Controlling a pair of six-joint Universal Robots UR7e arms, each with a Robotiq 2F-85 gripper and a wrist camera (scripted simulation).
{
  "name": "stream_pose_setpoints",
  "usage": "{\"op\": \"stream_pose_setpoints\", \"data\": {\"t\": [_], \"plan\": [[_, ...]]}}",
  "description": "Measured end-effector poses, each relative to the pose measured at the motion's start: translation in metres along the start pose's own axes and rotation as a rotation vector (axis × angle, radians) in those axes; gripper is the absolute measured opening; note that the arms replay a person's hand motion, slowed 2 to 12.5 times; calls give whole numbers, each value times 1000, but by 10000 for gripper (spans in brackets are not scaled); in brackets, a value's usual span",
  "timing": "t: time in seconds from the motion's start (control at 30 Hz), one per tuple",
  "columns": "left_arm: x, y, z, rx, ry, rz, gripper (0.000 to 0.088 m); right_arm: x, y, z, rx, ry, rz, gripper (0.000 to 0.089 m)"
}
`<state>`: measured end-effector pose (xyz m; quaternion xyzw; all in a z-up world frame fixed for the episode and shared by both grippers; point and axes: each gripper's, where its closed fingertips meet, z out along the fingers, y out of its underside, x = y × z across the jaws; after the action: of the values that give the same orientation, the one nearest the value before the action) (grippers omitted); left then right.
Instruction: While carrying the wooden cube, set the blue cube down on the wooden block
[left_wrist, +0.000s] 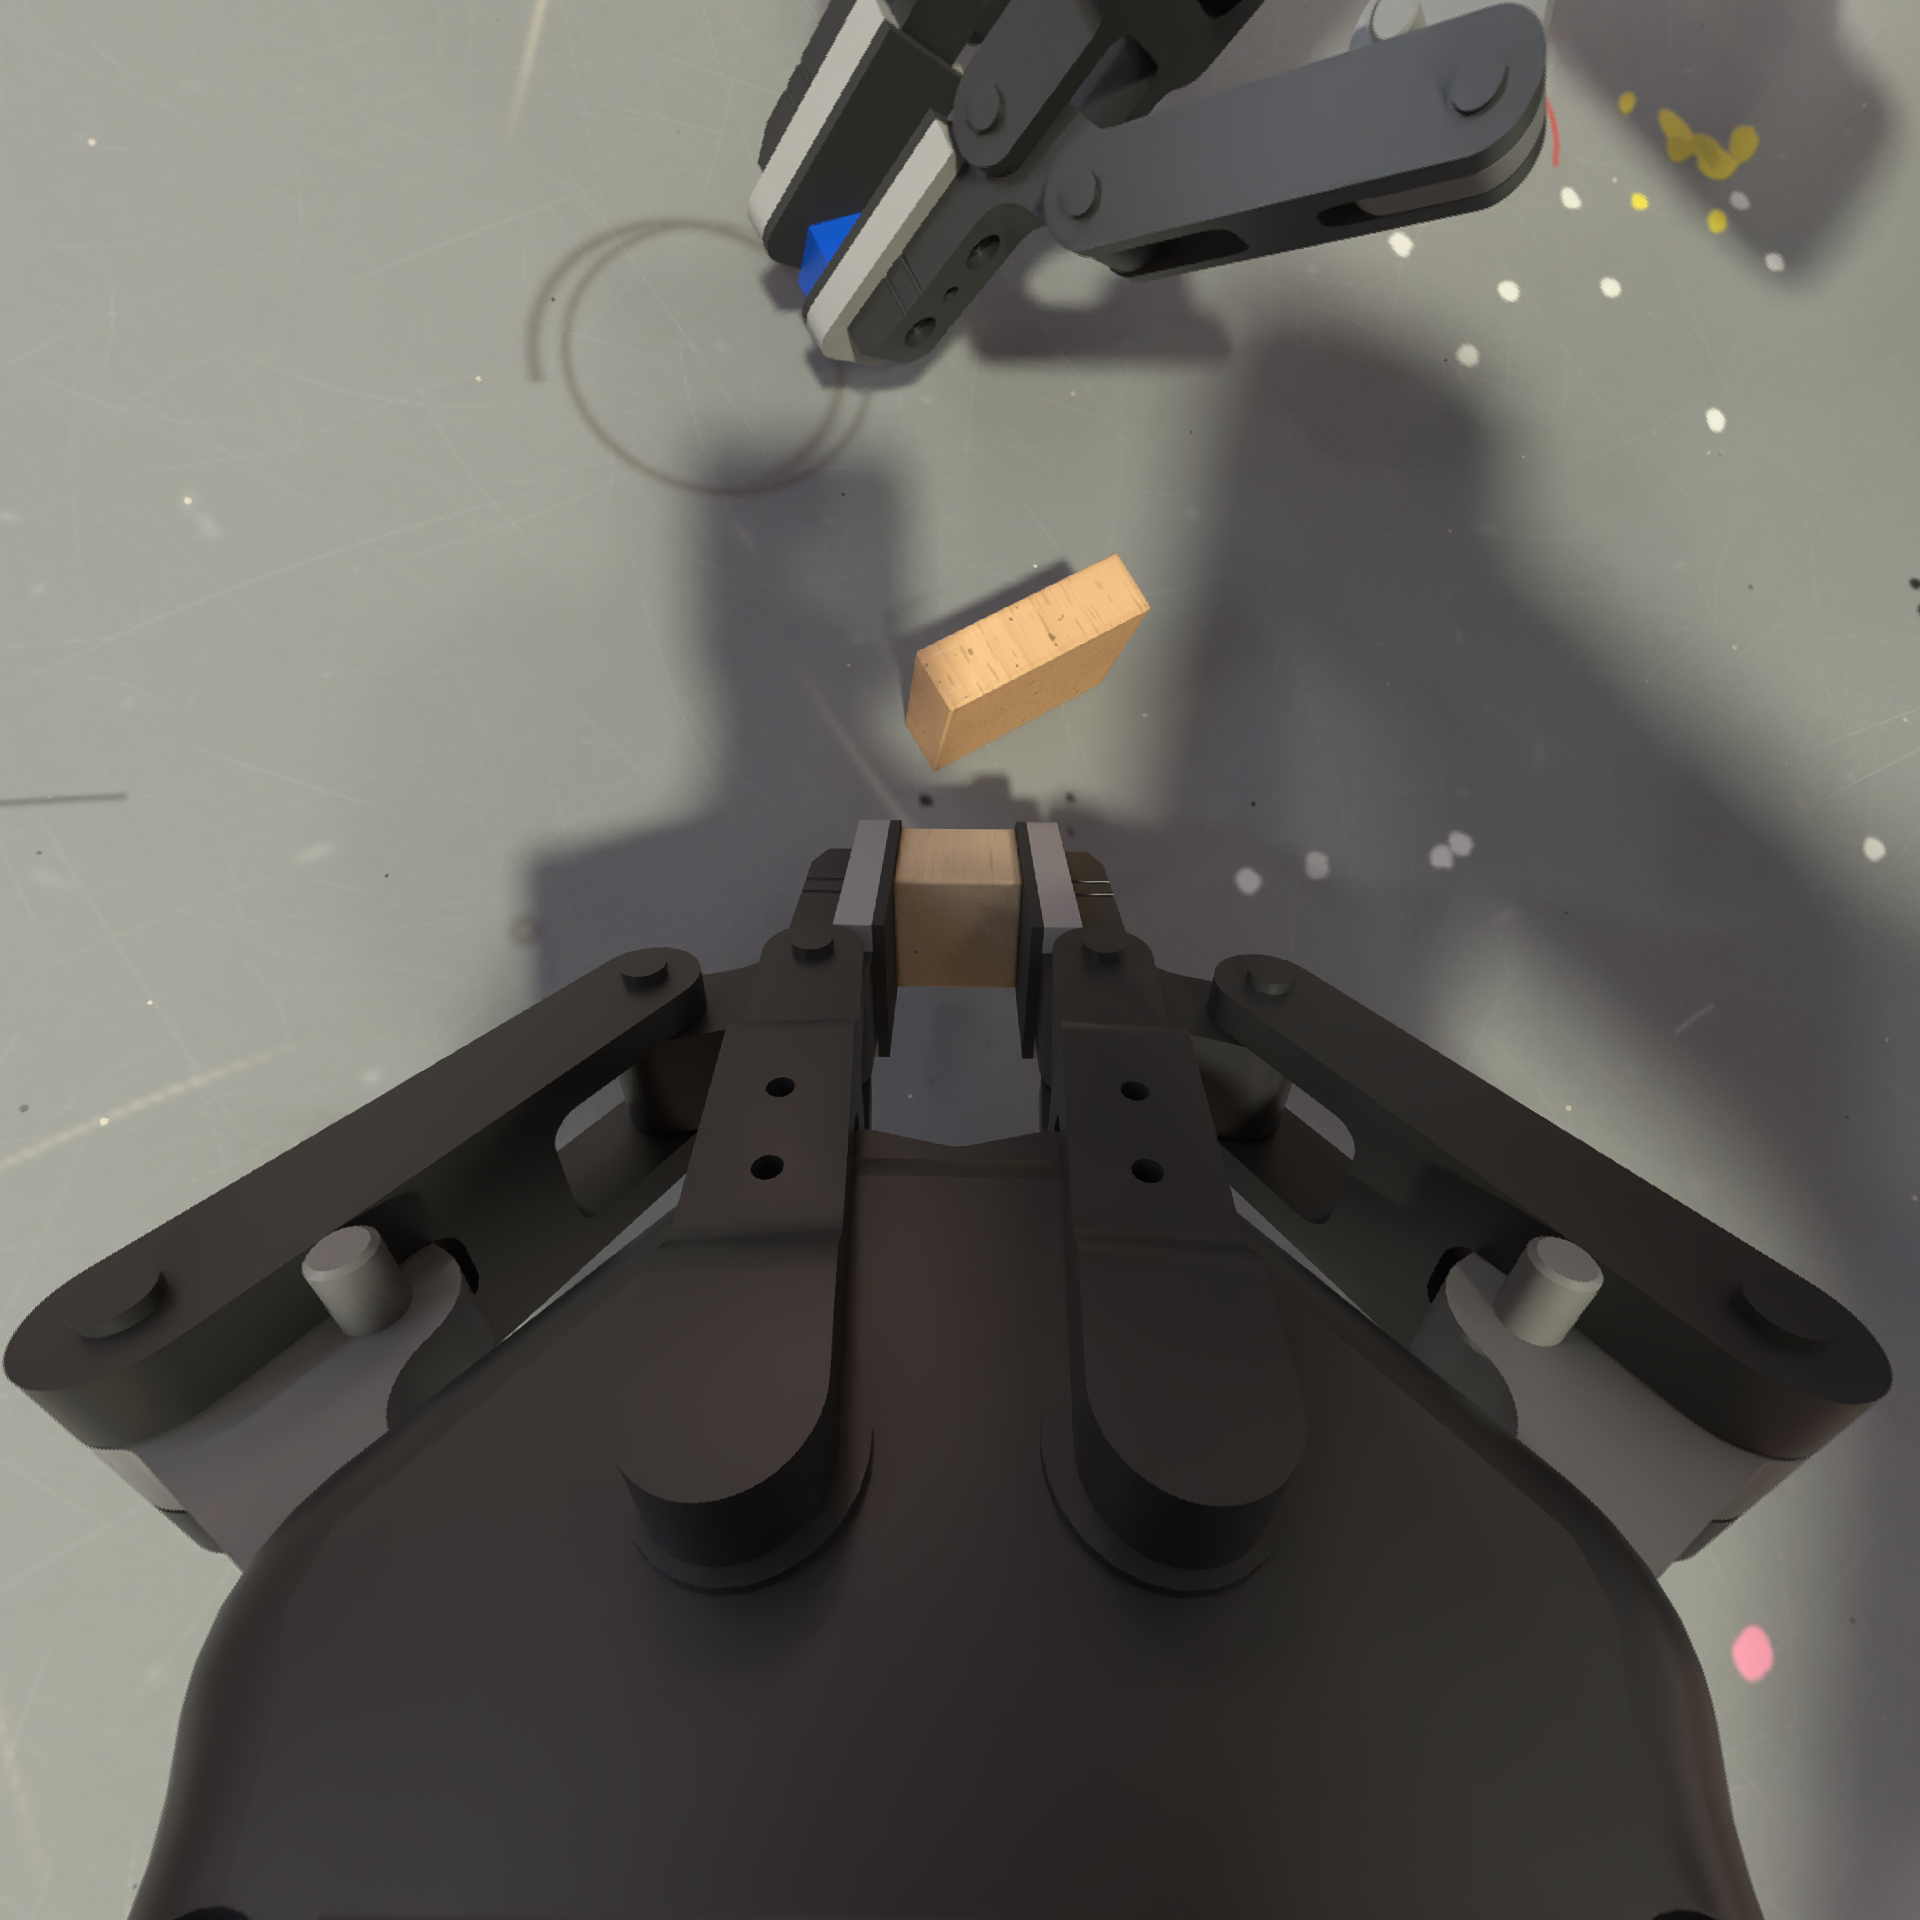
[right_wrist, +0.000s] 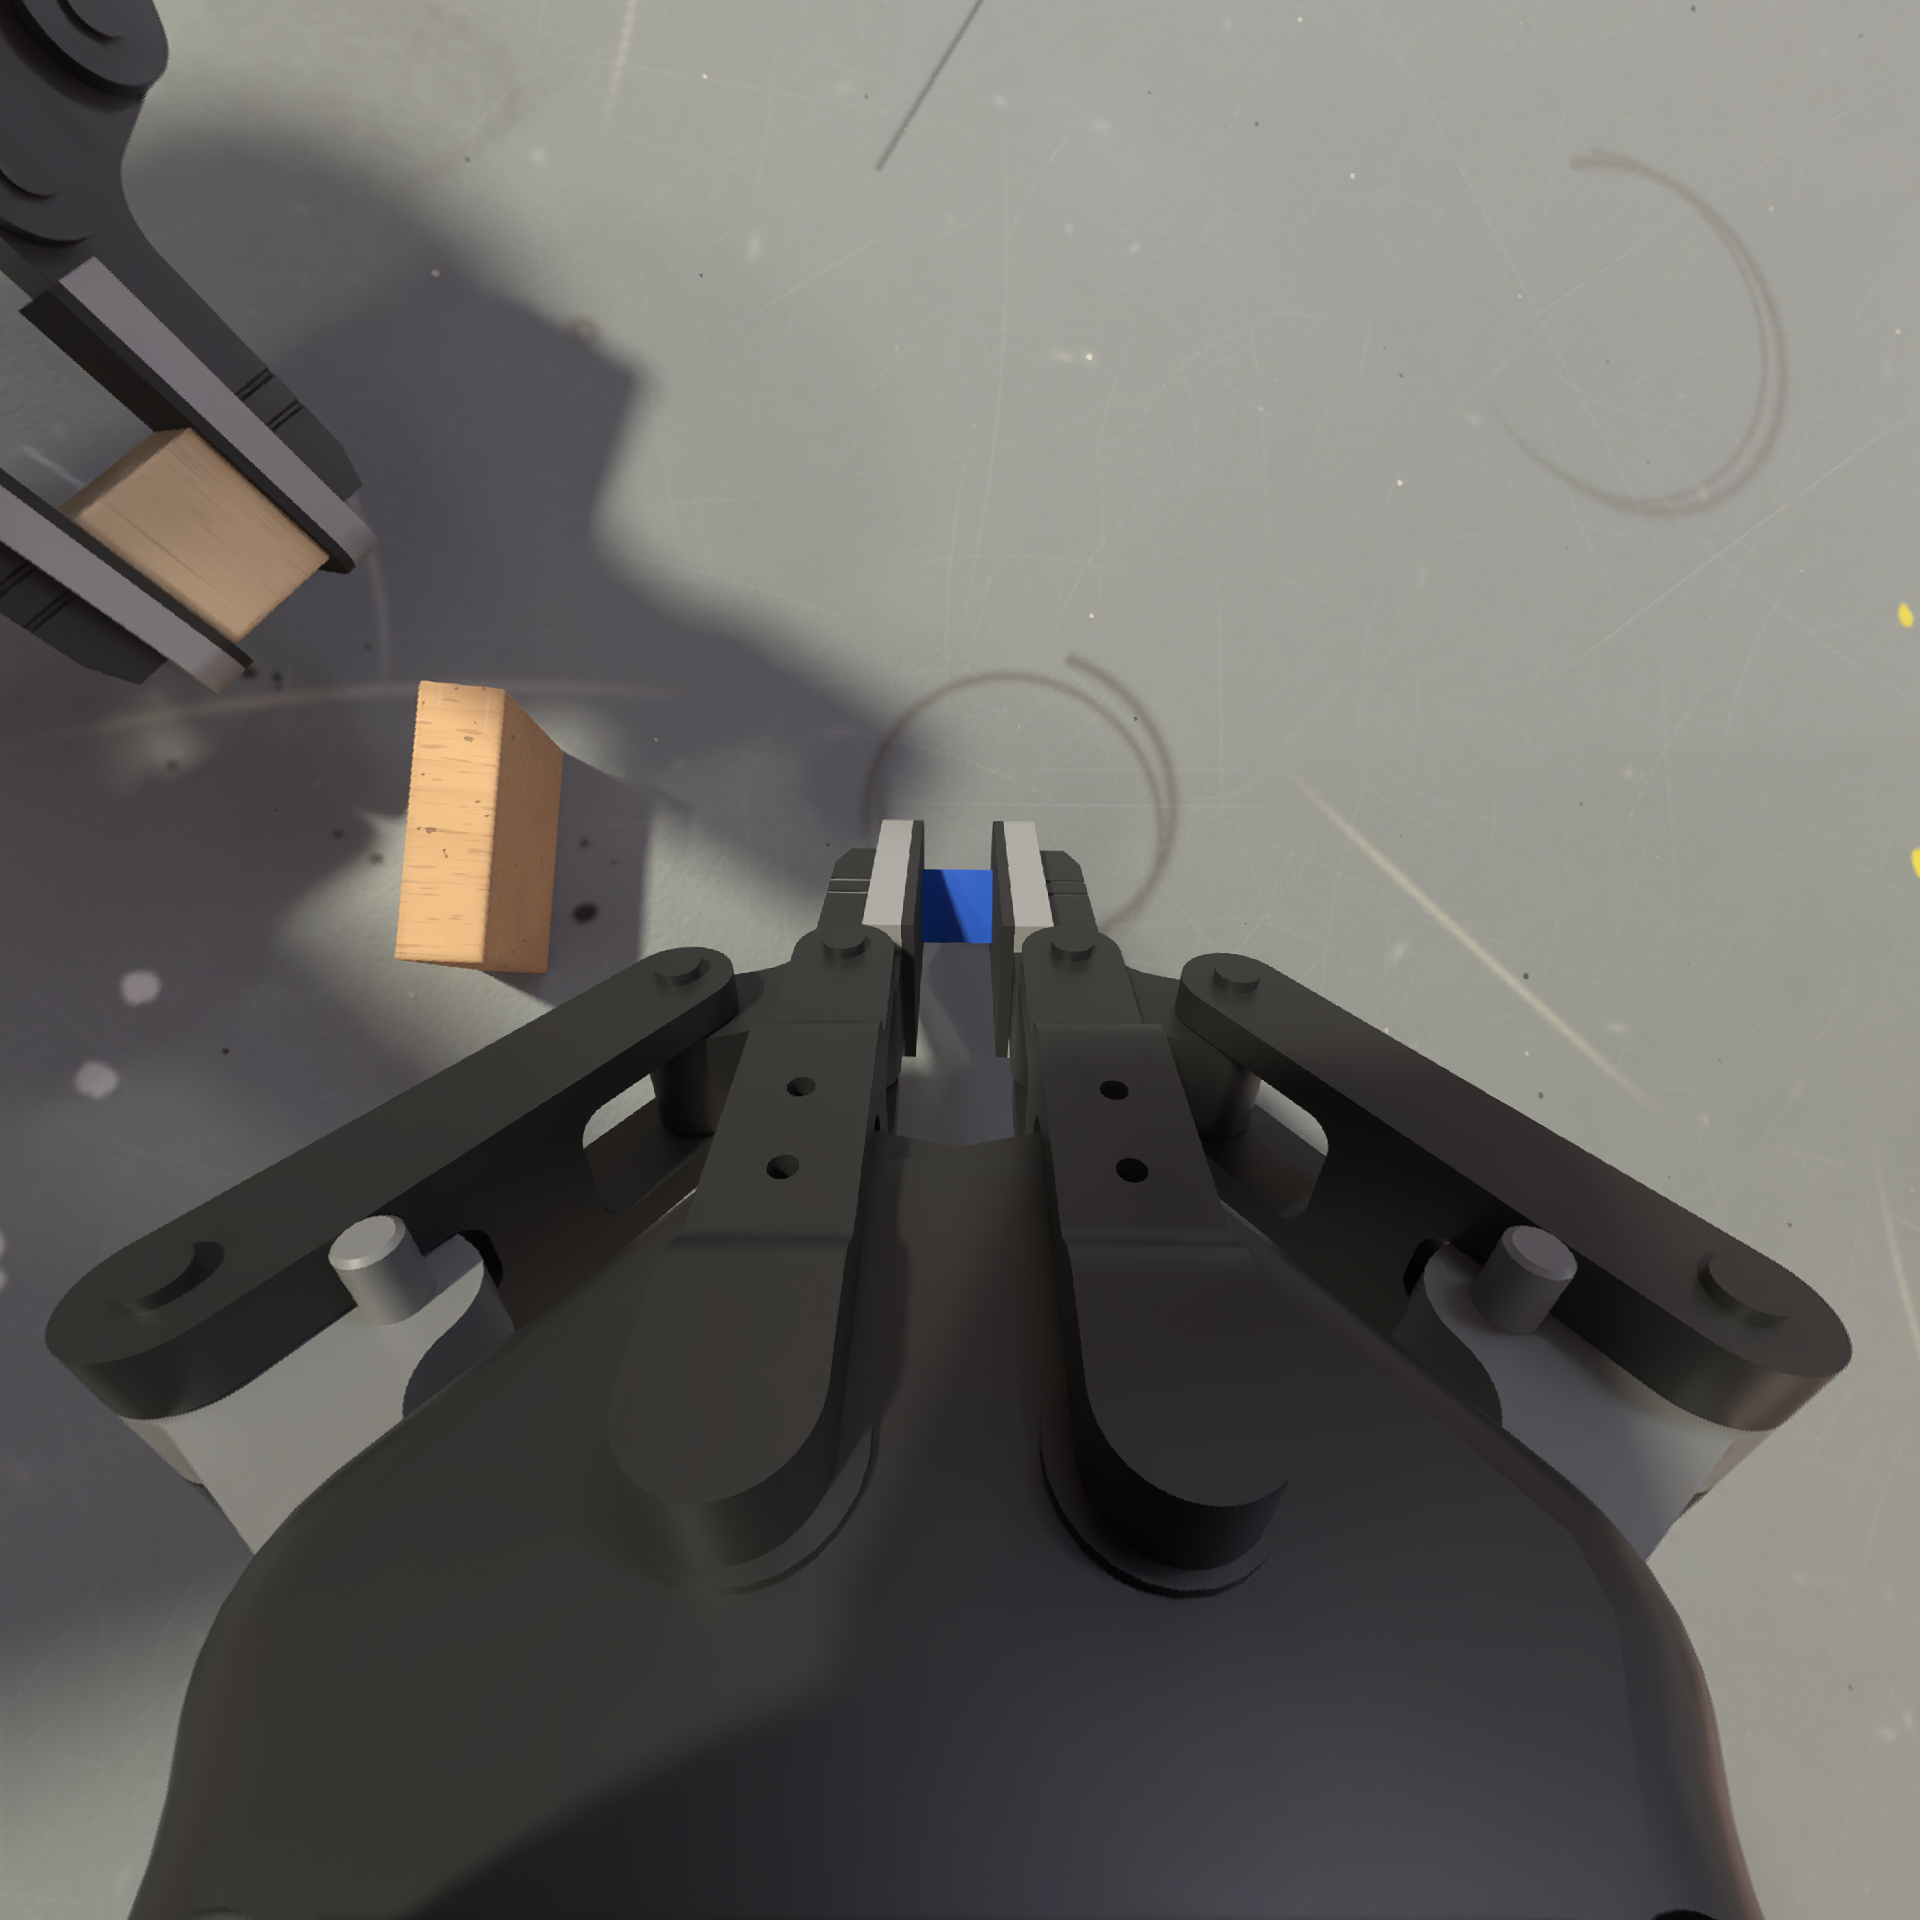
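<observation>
My left gripper (left_wrist: 956, 868) is shut on the wooden cube (left_wrist: 954, 914) and holds it above the table. The wooden block (left_wrist: 1023, 660) lies flat on the grey table just beyond it. My right gripper (right_wrist: 957, 868) is shut on the small blue cube (right_wrist: 956, 906), above the table and to the right of the wooden block (right_wrist: 473, 826). In the left wrist view the right gripper (left_wrist: 831, 281) with the blue cube (left_wrist: 829, 249) hangs at the top, beyond the block. In the right wrist view the left gripper (right_wrist: 208, 613) with the wooden cube (right_wrist: 197, 535) is at the upper left.
The grey table (left_wrist: 312, 623) bears scratches, faint ring marks (right_wrist: 1039, 790) and specks of white, yellow and pink paint (left_wrist: 1704, 145). Arm shadows fall across the middle. No other objects stand around the block.
</observation>
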<state>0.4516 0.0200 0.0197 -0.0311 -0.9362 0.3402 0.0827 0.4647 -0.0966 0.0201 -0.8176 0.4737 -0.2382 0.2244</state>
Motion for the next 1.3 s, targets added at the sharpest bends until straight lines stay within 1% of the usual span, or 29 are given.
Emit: {"op": "stream_pose_setpoints", "data": {"t": [0.23, 0.47, 0.67, 0.87, 1.07, 1.2, 1.3], "plan": [[7, -2, 3, 11, 0, 22, 190, -3, -4, 4, 28, -53, -13, 115], [13, -6, 6, 28, 8, 9, 190, -4, -8, 7, 39, -100, -31, 114], [21, -8, 9, 45, 24, -15, 190, -3, -13, 9, 49, -120, -77, 114], [31, -10, 14, 57, 43, -32, 190, -5, -20, 10, 59, -162, -122, 114], [38, -10, 17, 66, 55, -43, 190, -7, -26, 13, 41, -186, -165, 114], [42, -6, 8, 49, 76, -48, 190, -6, -28, 14, 23, -173, -181, 114], [39, 0, -12, 48, 54, -40, 190, -3, -31, 11, 23, -150, -177, 114]]}}
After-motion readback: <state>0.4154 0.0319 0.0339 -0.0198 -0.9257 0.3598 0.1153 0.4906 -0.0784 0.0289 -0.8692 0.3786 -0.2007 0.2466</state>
